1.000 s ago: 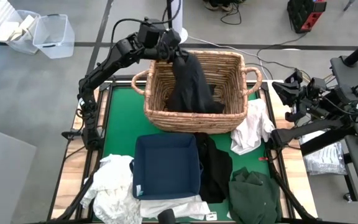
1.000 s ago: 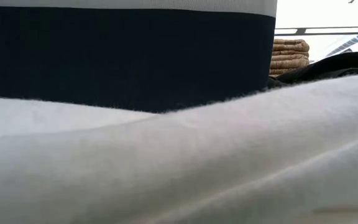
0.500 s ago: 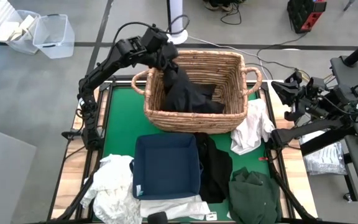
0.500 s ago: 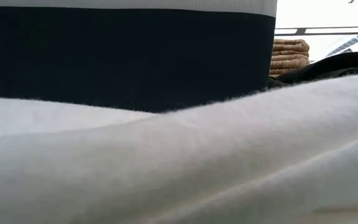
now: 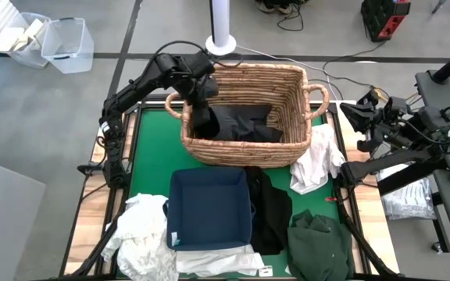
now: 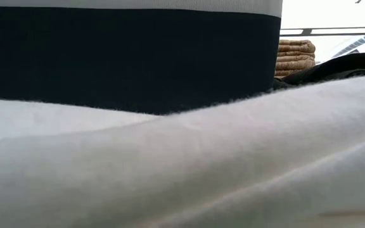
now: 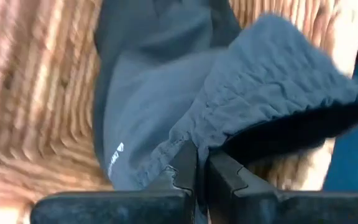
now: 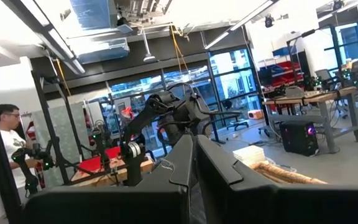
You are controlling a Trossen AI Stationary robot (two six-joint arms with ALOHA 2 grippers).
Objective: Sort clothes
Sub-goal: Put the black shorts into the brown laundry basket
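My left gripper [image 5: 202, 111] points down into the left end of the tan wicker basket [image 5: 287, 152], shut on a black garment [image 5: 237, 123] that lies heaped on the basket's floor. On the green mat lie a white garment [image 5: 315, 160], another black one [image 5: 270, 207], a dark green one [image 5: 319, 246] and white ones [image 5: 141, 234] beside and in front of the navy bin [image 5: 209, 234]. My right gripper [image 5: 351, 115] waits shut at the table's right edge, touching nothing. My left gripper pinches a gathered, puckered edge of the black garment [image 7: 185, 138] between its two fingers [image 7: 225, 171]. The fingers come from above, slanting down into the basket. A fold of the cloth arches up past the fingertips, and the rest lies slack on the basket's floor.
The basket's wicker wall [image 7: 36, 106] stands close beside my left gripper. In the low view a white cloth [image 6: 182, 171] and the navy bin's wall [image 6: 125, 57] block almost everything. Clear plastic boxes [image 5: 61, 43] sit on the floor far left. A person [image 8: 5, 143] stands in the room behind.
My left gripper has sunk into the basket's left end, moving toward the near edge, and has tipped from nearly level to pointing steeply down, still shut. The black garment, which hung stretched from the gripper, has dropped and now lies heaped on the basket's floor.
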